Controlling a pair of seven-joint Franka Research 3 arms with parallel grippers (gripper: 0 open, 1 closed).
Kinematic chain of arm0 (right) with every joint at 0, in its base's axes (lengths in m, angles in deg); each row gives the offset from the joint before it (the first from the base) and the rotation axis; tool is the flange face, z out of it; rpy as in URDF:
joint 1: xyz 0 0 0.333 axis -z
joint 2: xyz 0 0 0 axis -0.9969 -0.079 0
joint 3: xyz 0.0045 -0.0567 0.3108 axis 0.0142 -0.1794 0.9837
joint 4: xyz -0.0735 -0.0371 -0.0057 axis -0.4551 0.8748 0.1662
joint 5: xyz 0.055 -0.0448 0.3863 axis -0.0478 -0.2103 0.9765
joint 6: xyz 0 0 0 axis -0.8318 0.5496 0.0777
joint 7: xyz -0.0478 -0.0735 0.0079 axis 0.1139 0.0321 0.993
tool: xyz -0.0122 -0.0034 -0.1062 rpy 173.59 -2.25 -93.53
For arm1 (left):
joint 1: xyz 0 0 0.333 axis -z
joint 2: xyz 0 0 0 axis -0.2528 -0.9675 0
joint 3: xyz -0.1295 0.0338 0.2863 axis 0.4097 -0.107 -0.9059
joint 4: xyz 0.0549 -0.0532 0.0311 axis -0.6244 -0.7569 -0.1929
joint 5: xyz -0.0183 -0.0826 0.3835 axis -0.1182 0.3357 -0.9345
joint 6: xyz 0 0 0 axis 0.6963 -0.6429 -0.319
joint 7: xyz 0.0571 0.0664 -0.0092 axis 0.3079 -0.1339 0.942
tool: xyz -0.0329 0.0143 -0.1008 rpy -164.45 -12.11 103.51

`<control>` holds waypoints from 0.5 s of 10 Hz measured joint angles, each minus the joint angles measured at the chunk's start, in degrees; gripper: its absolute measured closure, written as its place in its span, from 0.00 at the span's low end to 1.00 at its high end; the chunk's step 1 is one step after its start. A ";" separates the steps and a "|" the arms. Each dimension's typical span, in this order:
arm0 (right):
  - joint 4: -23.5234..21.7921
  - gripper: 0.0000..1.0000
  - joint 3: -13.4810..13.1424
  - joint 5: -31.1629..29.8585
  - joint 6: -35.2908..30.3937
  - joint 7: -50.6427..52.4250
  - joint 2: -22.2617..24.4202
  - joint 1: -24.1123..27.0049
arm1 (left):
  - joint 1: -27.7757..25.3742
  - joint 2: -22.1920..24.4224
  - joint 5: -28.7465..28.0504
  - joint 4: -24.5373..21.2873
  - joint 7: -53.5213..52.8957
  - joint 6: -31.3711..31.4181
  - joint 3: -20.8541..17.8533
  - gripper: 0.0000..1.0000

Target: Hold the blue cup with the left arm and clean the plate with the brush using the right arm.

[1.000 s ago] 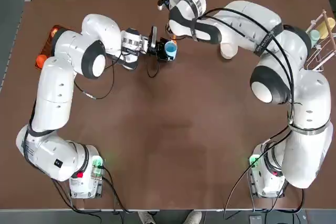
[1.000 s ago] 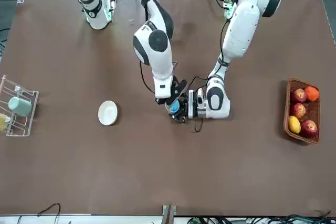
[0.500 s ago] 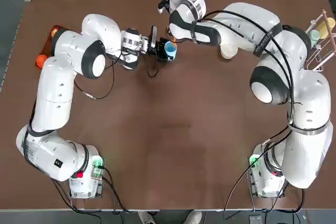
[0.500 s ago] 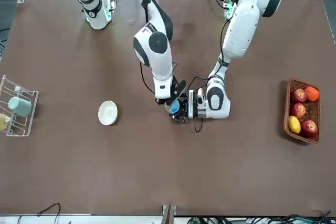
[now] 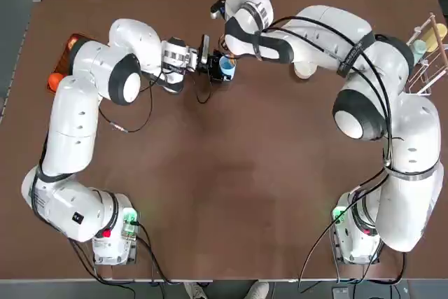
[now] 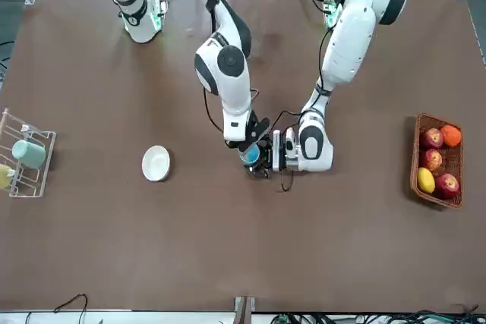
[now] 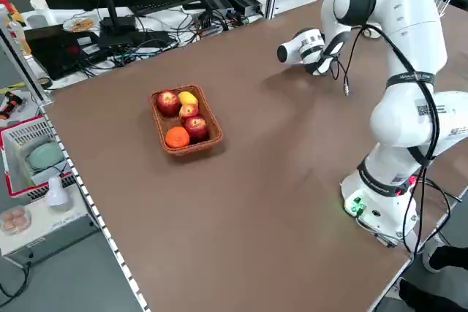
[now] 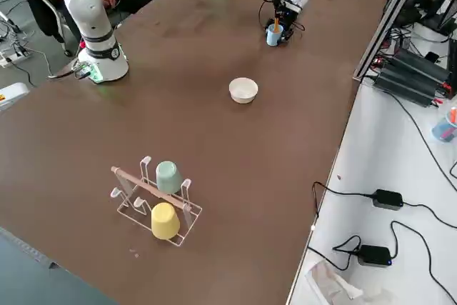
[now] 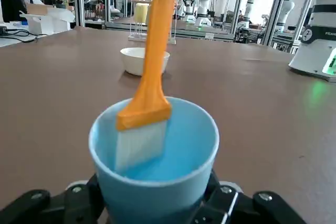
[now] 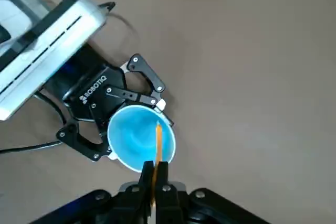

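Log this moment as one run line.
left pincer: gripping light-blue plastic cup | right pincer: gripping orange-handled brush, bristles inside cup | round cream-white dish: on table

overhead camera looking down, front and side cameras angled over the table, wrist cameras close to one cup [image 9: 157, 182]

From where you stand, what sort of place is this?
Probably a robotics lab: two white robot arms share one table, more arms stand beyond, and a cable-strewn bench runs alongside.
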 joint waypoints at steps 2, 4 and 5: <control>-0.18 0.95 0.05 0.00 0.52 -1.54 -0.18 -0.51 | 0.00 0.00 0.00 0.00 -0.03 0.00 -0.01 0.30; -0.17 0.95 0.04 0.00 2.24 -1.88 -0.45 -0.54 | -0.01 0.00 0.00 0.01 -0.22 -0.01 -0.01 0.30; -0.17 0.95 0.00 0.00 3.41 -2.02 -0.54 -0.52 | -0.01 0.00 0.00 0.01 -0.33 -0.01 -0.02 0.30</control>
